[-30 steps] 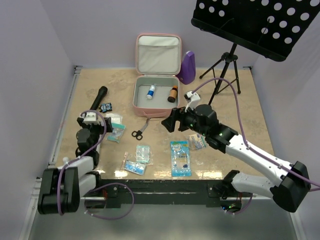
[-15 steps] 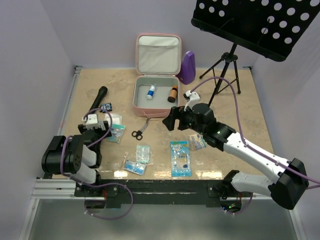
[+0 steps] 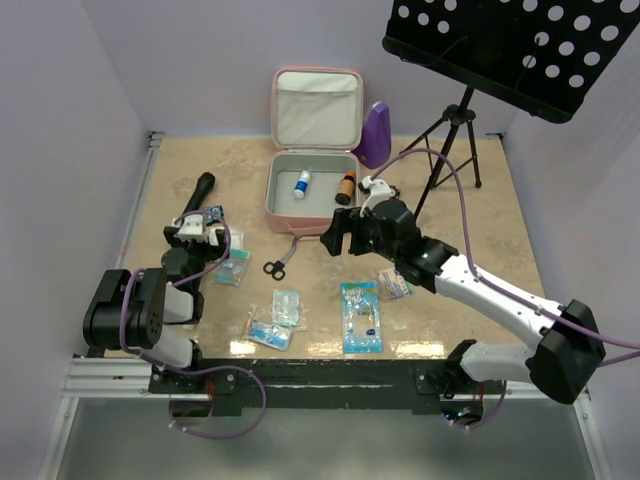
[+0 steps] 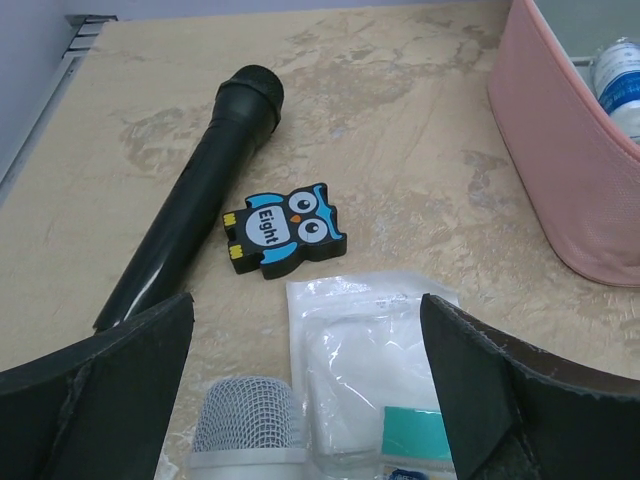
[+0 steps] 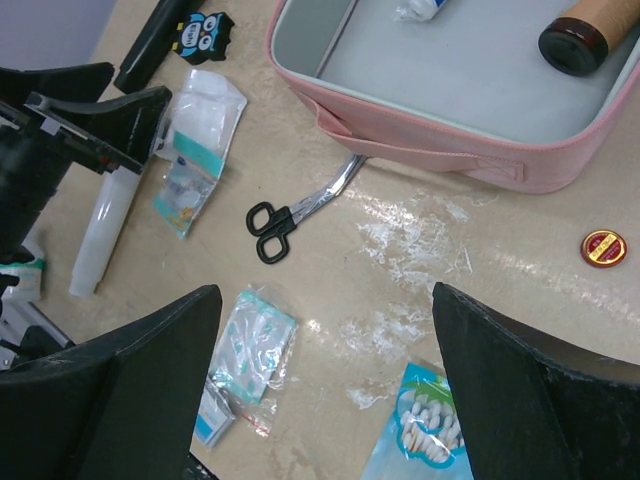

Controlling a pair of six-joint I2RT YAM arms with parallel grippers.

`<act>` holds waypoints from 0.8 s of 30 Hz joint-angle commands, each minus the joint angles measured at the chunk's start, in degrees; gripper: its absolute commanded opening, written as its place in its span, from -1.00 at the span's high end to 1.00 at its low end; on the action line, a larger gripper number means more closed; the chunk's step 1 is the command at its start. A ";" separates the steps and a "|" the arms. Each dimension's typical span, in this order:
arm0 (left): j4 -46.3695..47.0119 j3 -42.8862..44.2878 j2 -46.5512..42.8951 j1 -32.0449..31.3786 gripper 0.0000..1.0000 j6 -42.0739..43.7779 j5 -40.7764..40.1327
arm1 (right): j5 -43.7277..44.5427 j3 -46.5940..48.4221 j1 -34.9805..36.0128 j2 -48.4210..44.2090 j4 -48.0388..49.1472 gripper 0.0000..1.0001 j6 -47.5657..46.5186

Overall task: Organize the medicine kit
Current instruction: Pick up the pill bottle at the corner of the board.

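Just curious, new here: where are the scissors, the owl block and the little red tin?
scissors [image 5: 297, 212], right wrist view, near the pivot.
owl block [image 4: 285, 228], left wrist view, on its face.
red tin [image 5: 604, 247], right wrist view, on its lid.

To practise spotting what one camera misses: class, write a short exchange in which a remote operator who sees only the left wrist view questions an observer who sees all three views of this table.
Operator: I see only one pink wall of the medicine kit. Is it open?
Observer: Yes. The medicine kit is open, and its lid stands upright behind the tray.
Operator: I can make out part of a white bottle inside. Anything else in there?
Observer: Yes. A brown bottle with a dark cap lies in the tray, to the right of the white bottle and apart from it.
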 commanded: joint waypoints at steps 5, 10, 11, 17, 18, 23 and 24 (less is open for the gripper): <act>6.45 0.47 -0.38 -0.28 -1.00 1.70 3.30 | 2.16 2.92 0.20 2.16 5.46 -0.82 0.93; 6.53 0.47 -0.30 -0.28 -1.00 1.61 3.30 | 4.79 2.57 0.20 0.14 7.85 -0.81 1.20; 6.53 0.47 -0.30 -0.28 -1.00 1.70 3.30 | 5.15 2.83 0.20 -0.04 7.67 -0.81 1.11; 6.53 0.56 -0.30 -0.28 -1.00 1.61 3.30 | 12.25 5.64 0.20 -1.62 1.79 -0.81 0.75; 6.53 0.39 -0.30 -0.28 -1.00 1.61 3.30 | 13.92 5.82 0.20 -1.62 0.82 -0.81 1.11; 6.53 0.47 -0.38 -0.28 -1.00 1.61 3.30 | 17.80 8.02 0.20 -1.36 -4.54 -0.80 4.09; 6.53 0.47 -0.30 -0.28 -1.00 1.61 3.22 | 18.41 7.84 0.20 -1.53 -4.98 -0.80 4.62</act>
